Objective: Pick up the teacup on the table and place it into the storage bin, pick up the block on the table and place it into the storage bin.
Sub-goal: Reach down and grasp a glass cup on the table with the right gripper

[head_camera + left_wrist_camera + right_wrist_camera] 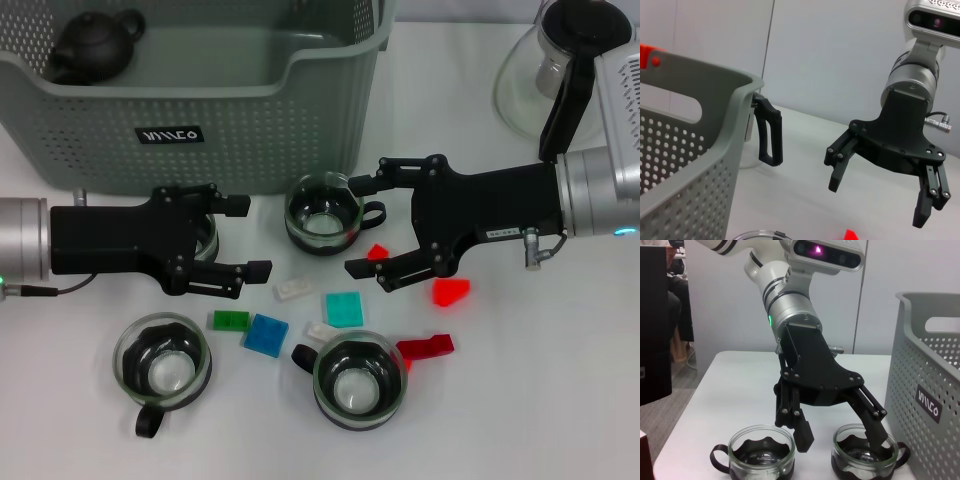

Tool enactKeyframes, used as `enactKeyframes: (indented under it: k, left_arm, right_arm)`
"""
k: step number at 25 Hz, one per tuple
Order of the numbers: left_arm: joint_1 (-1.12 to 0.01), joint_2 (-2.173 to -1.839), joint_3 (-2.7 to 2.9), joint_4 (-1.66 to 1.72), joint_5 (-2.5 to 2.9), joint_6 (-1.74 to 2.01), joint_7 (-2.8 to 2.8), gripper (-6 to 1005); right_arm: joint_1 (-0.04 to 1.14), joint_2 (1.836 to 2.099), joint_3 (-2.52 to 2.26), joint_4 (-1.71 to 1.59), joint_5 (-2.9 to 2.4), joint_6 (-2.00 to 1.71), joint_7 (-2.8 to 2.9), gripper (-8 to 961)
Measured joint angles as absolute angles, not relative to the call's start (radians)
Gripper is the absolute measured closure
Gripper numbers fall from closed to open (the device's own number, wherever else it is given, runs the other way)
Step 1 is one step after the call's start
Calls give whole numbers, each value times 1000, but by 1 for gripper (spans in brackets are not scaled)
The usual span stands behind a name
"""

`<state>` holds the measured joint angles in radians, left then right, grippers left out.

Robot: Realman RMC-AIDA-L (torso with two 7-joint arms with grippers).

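You've got 4 glass teacups [323, 212], 8 small blocks [345, 308], 1 storage bin [200, 100], 1 dark teapot [92, 45], 1 glass pitcher [550, 65], 2 pincers.

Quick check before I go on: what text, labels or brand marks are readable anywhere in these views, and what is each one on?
White stylised lettering on the small black label on the storage bin front wall: reads roughly "MIICO", letters uncertain.
Small white sticker on the right gripper body: print too small to read.
No other readable text.
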<state>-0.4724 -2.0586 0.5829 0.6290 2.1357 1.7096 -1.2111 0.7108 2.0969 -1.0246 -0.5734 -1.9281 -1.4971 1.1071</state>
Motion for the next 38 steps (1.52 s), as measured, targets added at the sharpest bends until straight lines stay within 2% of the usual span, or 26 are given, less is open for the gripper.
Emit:
enactKeyframes:
  k: [21,38]
  left_arm:
    - [-472,-2059,584,629,2139,1704,-1206,81]
    - [-463,-2056,581,637,2139,1772,-1206,82]
  right_arm:
    - [714,2097,-1023,-579,-1930,-1487,1116,13]
    - [776,2088,-1056,-607,-2047,-1449,1309,12]
